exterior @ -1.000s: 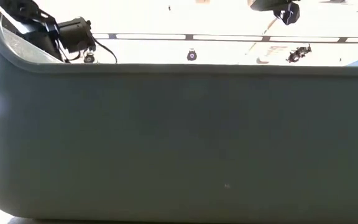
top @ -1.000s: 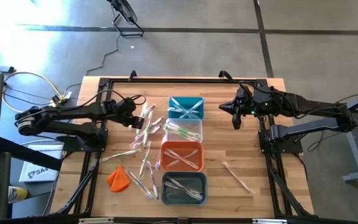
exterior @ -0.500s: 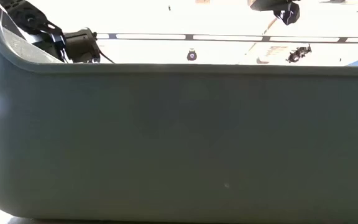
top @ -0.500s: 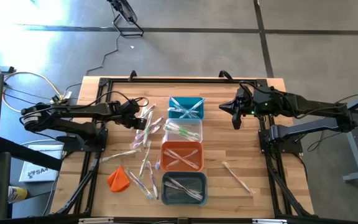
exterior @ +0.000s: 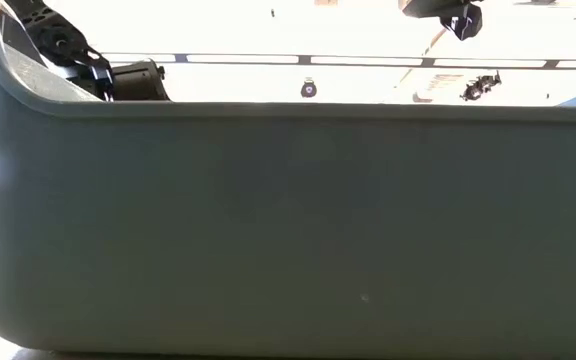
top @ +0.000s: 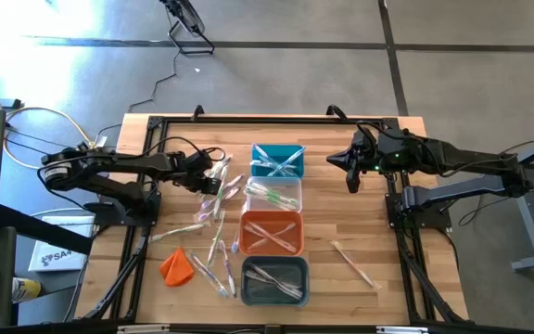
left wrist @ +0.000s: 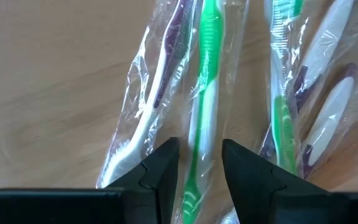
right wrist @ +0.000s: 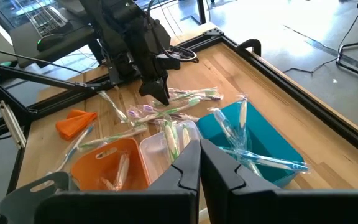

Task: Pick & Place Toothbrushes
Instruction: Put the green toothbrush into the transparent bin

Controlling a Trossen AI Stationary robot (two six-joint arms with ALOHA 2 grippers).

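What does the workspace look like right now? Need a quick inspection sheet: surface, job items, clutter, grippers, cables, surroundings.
Surface: wooden table, black frame around it.
Job's things: wrapped toothbrushes loose left of the bins; one stray toothbrush lies right of them; others are sorted in the teal bin, clear bin, orange bin and grey bin.
Clutter: orange cloth lump near the front left.
Grippers: left gripper open, low over the pile, straddling a green toothbrush; right gripper shut, empty, right of the teal bin.
Cables: wires beyond the table's left edge.
Surroundings: grey floor; no people seen.
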